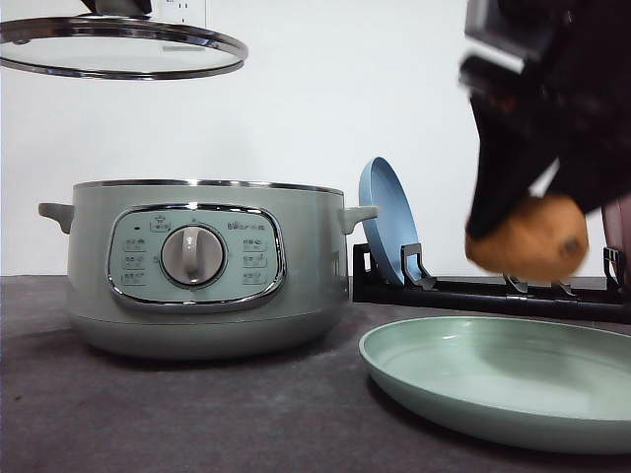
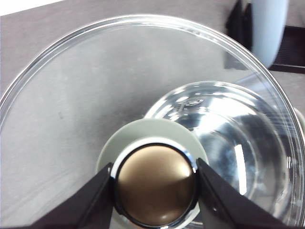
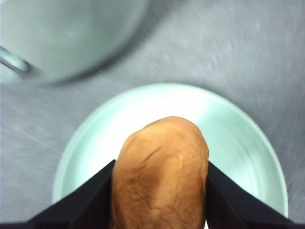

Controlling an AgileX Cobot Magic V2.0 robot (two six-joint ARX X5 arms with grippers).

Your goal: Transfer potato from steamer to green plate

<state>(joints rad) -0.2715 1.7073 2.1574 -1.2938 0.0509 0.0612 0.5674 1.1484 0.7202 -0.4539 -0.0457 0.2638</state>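
My right gripper (image 1: 523, 232) is shut on the brown-orange potato (image 1: 529, 238), holding it in the air above the green plate (image 1: 493, 379). From the right wrist camera the potato (image 3: 161, 171) sits between the dark fingers (image 3: 86, 200), directly over the plate (image 3: 228, 138). The sage-green steamer (image 1: 202, 266) stands open at the left. Its glass lid (image 1: 118, 47) hangs high above it, and my left gripper (image 2: 155, 188) is shut on the lid's knob (image 2: 155, 183).
A black dish rack (image 1: 473, 291) stands behind the green plate and holds an upright blue plate (image 1: 387, 219). The dark table (image 1: 197, 414) runs in front of the steamer. A white wall closes the back.
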